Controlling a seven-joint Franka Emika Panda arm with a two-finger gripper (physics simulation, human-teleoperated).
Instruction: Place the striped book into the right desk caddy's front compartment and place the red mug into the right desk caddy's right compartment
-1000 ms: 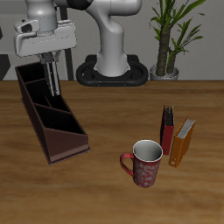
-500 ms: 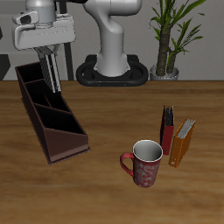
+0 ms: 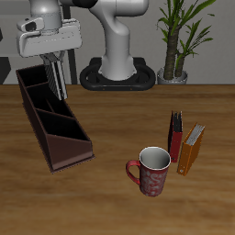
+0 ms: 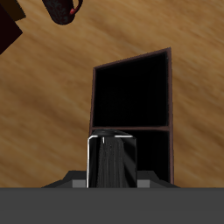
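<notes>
The gripper [image 3: 55,81] has come down a little, upper left, holding the striped book [image 4: 112,159] above the right desk caddy [image 3: 50,119].

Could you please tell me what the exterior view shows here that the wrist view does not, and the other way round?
Only the exterior view shows the whole dark red book, the whole orange book, the plant and the robot's base. Only the wrist view looks straight down into the right desk caddy's dark sections. Both show the caddy, the gripper holding the striped book, and the red mug.
</notes>
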